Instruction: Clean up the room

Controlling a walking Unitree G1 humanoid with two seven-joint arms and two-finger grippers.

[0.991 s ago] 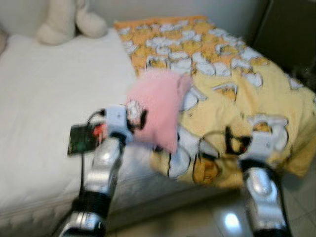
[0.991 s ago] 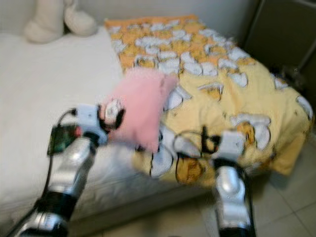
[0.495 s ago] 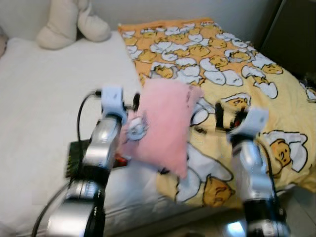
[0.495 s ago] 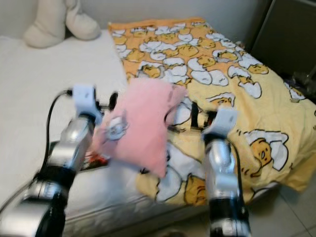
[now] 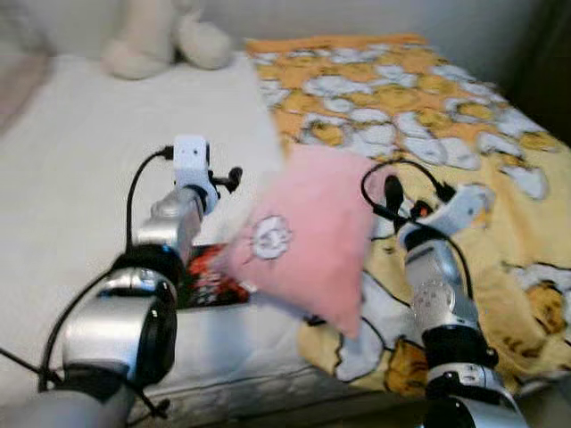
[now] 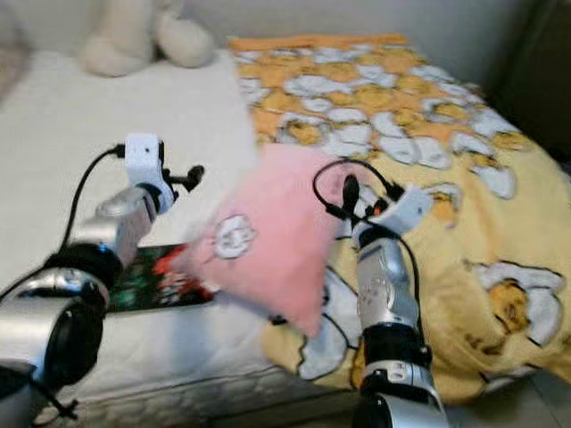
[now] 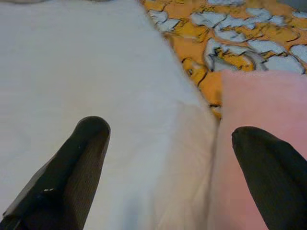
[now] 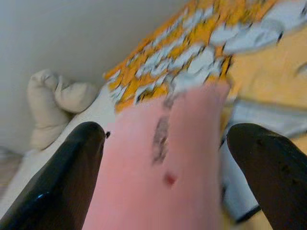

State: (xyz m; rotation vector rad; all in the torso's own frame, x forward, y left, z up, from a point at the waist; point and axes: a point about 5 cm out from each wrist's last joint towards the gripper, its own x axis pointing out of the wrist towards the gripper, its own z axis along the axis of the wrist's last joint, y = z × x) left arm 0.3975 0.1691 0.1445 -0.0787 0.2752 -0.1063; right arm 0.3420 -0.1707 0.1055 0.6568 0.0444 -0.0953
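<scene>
A pink pillow (image 5: 308, 241) with a small white cartoon patch lies tilted on the bed near its front edge, between my two arms. My left gripper (image 5: 229, 177) is open and sits apart from the pillow, to its left, above the white mattress (image 5: 80, 143). In the left wrist view the pillow (image 7: 259, 100) lies beside one finger. My right gripper (image 5: 393, 192) is open at the pillow's right edge. In the right wrist view the pillow (image 8: 163, 158) lies between the spread fingers (image 8: 72, 167). I cannot tell whether they touch it.
A yellow-orange cartoon-print duvet (image 5: 428, 107) covers the bed's right half. A cream plush toy (image 5: 165, 40) sits at the head of the bed. A dark red-and-green book (image 5: 210, 276) lies flat near the front edge. Dark furniture (image 6: 544, 71) stands at the far right.
The camera has shifted. My left gripper has come off the pillow's left edge and now stands clear of it. The pillow has dropped toward my right gripper, which has moved to its right edge.
</scene>
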